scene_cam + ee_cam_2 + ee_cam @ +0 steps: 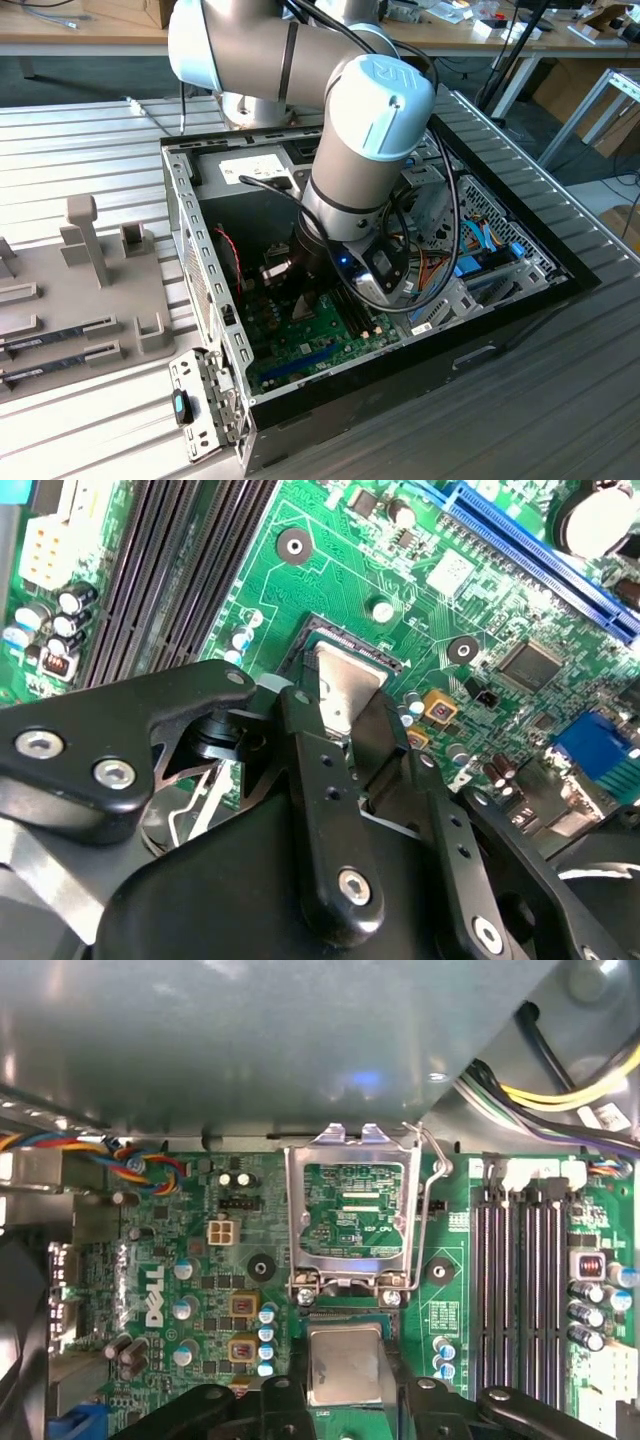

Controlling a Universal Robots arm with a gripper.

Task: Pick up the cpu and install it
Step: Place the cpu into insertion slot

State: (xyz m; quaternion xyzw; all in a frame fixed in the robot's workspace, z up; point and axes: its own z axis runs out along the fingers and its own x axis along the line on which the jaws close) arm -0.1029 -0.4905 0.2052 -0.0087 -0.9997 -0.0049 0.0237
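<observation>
Narrowly parted, the end effector [345, 1388] clamps the cpu [345, 1358] by two opposite edges, the silver top plate showing between the black fingers in both wrist views. The chip lies directly under the tool, over the dark socket [352, 646]. It is square, with no long axis, and its edges look parallel to the socket's. Whether it is seated or just above the contacts I cannot tell, since the fingers cover its nearer half and rim. Just beyond, the hinged retaining frame [347, 1140] stands open. The memory slots [520, 1270] run beside it, with the grey case wall [250, 1050] farther off.
</observation>
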